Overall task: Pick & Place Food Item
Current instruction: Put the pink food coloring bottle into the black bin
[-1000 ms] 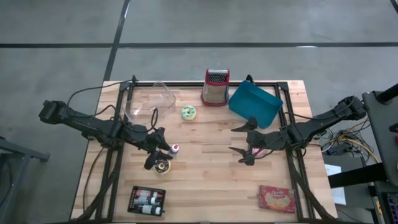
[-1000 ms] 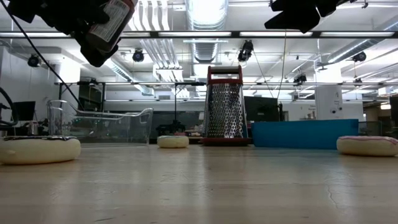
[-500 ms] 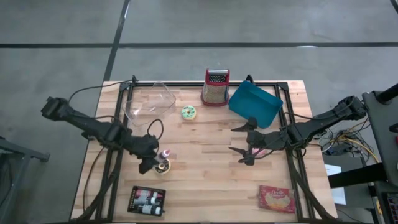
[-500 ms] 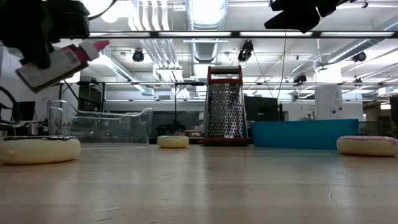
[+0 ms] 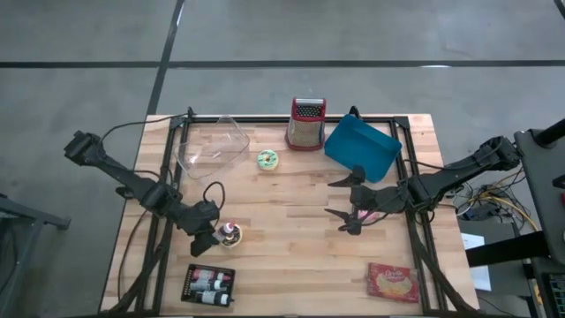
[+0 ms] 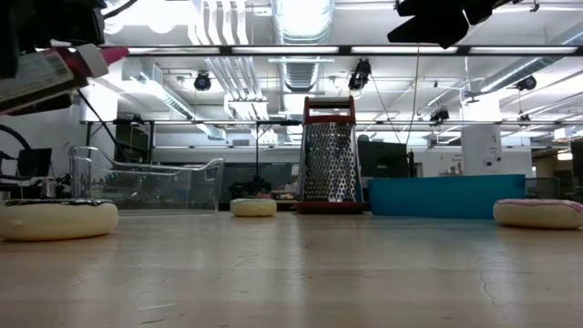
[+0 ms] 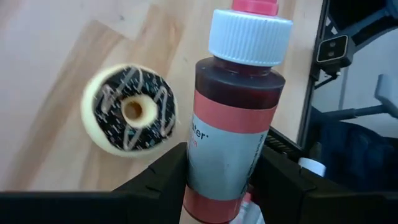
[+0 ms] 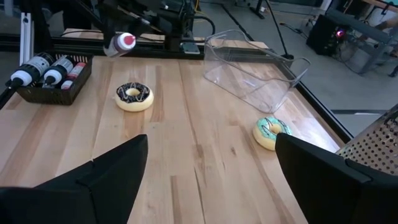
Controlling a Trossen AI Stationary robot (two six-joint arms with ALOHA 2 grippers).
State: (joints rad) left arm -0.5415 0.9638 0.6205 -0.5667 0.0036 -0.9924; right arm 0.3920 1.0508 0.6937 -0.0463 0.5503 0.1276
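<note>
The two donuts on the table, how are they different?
The chocolate donut has dark icing with pale stripes; the green donut has teal icing. The chocolate donut lies below the bottle held in the left gripper; the green donut lies near the clear container. Both lie flat.

bottle (image 7: pixel 233 118): dark red sauce, white cap, pink nozzle, red-and-grey label; clamped at its lower body, tilted, lower left of high view | chocolate donut (image 7: pixel 129 117): cream base, pale drizzle; lay flat on wood just beside bottle | green-iced donut (image 5: pixel 267 159): flat, upper centre | pink-iced donut (image 6: pixel 537 212): flat, right edge of low view
</note>
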